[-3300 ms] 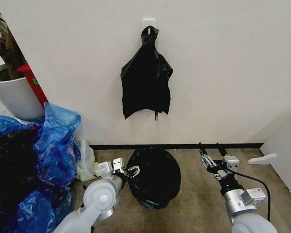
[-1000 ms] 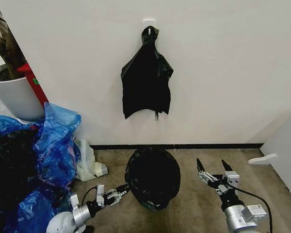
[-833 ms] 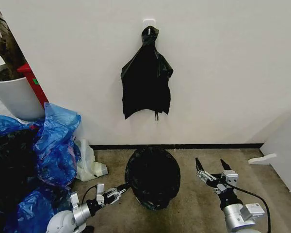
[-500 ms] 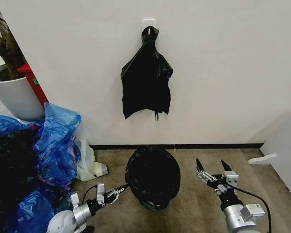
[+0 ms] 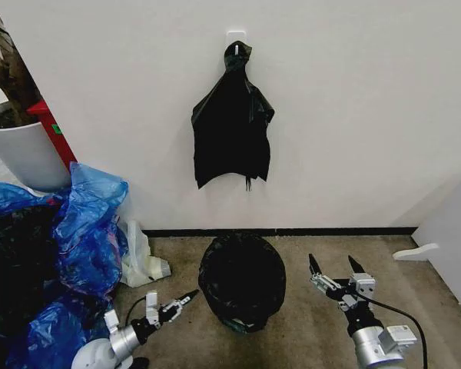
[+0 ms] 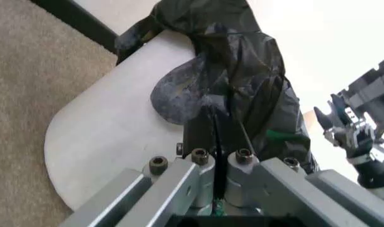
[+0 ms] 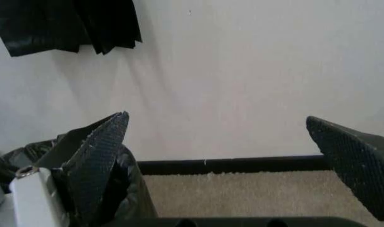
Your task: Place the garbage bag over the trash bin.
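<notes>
The black garbage bag lies draped over the trash bin, hiding it in the head view. The left wrist view shows the bin's cream-white side bare below the crinkled bag. My left gripper hangs low beside the bag's left side, a small gap apart, with its fingers pressed shut and nothing seen between them. My right gripper stands open on the bag's right side, fingers spread wide, and it holds nothing. The bag's edge shows beside one finger.
A bunch of black bags hangs from a wall hook above the bin. Blue plastic bags pile up at left below a white plant pot. A pale bag lies on the carpet. White furniture stands at right.
My left gripper has drawn back leftward and lower, off the bag's side that its tip touched before. The right gripper has barely shifted. The bag stays over the bin.
</notes>
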{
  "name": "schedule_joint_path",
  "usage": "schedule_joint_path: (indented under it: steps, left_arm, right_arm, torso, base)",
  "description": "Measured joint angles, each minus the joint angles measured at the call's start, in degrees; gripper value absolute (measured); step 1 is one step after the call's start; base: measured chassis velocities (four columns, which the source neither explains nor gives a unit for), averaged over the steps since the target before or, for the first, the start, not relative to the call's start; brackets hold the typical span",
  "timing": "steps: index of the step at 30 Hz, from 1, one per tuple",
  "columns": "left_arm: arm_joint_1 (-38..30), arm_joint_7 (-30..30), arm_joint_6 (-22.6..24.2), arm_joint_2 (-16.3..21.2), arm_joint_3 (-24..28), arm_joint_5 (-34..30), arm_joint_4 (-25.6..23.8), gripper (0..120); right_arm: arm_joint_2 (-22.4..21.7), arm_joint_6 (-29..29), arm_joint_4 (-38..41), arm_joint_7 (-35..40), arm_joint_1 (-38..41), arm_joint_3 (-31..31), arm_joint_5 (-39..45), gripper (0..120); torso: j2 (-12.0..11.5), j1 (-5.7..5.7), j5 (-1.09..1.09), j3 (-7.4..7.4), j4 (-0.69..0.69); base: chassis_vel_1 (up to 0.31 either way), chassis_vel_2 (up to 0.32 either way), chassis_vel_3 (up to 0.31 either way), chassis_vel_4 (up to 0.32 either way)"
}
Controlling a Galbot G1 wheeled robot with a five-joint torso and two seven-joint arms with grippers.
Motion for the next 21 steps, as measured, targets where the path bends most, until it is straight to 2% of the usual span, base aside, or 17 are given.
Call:
schedule_joint_path:
  steps: [3, 5, 7, 8, 10, 11, 12, 17, 21]
  left_arm:
    - [0.58, -0.73, 0.01, -0.81, 0.26, -0.2, 0.17, 1]
    - [0.84, -2.07, -0.94, -1.69, 0.31, 1.97, 0.09, 8]
    - [1.8, -1.63, -5.81, -2.89, -0.14, 12.53, -1.61, 18]
    - [3.25, -2.1, -8.58, -3.2, -0.63, 18.61, -4.35, 22]
    - [3.61, -2.23, -9.17, -3.25, -0.75, 19.5, -4.95, 22]
    - [5.71, -4.33, -13.75, -3.88, -1.7, 23.28, -7.93, 31]
    - [6.56, -5.6, -17.27, -4.32, -2.54, 24.78, -8.92, 36]
    - [8.88, -8.2, -24.1, -4.21, -5.77, 31.72, -11.84, 51]
    - [10.88, -14.32, -32.89, -3.51, -7.98, 35.21, -13.71, 70]
  right_arm:
    - [-0.12, 0.04, -0.01, 0.0, -0.15, -0.04, -0.15, 100]
    - [-0.25, 0.05, 0.0, 0.01, -0.19, -0.04, -0.21, 100]
    - [-0.47, 0.05, 0.0, 0.09, -0.19, 0.0, -0.24, 100]
    - [-0.55, 0.05, -0.01, 0.16, -0.16, 0.09, -0.24, 100]
    - [-0.56, 0.05, -0.01, 0.19, -0.14, 0.12, -0.24, 100]
    - [-0.57, 0.05, -0.16, 0.3, -0.06, 0.26, -0.24, 100]
    - [-0.57, 0.05, -0.33, 0.32, 0.0, 0.37, -0.2, 100]
    - [-0.7, 0.07, -1.28, 0.34, 0.31, 0.76, 0.01, 100]
    - [-0.45, 0.11, -2.22, 0.32, 0.97, 0.84, 0.32, 100]
  torso:
    - [0.0, 0.0, 0.0, 0.0, 0.02]
    - [0.0, 0.0, 0.0, 0.0, 0.02]
    - [0.0, 0.0, -0.02, 0.0, 0.0]
    - [0.0, 0.0, -0.02, 0.0, -0.01]
    - [0.0, 0.0, 0.0, 0.0, -0.01]
    - [0.0, -0.01, 0.02, 0.0, 0.03]
    - [0.0, -0.01, -0.01, 0.0, 0.02]
    - [0.0, -0.01, 0.01, 0.0, 0.02]
    - [0.0, -0.01, 0.01, 0.0, 0.02]
  base:
    - [0.0, 0.0, 0.0, 0.0]
    - [0.0, 0.0, 0.0, 0.0]
    - [0.0, 0.0, 0.0, 0.0]
    - [0.0, 0.0, 0.0, 0.0]
    - [0.0, 0.0, 0.0, 0.0]
    - [0.0, 0.0, 0.0, 0.0]
    - [0.0, 0.0, 0.0, 0.0]
    - [0.0, 0.0, 0.0, 0.0]
    - [0.0, 0.0, 0.0, 0.0]
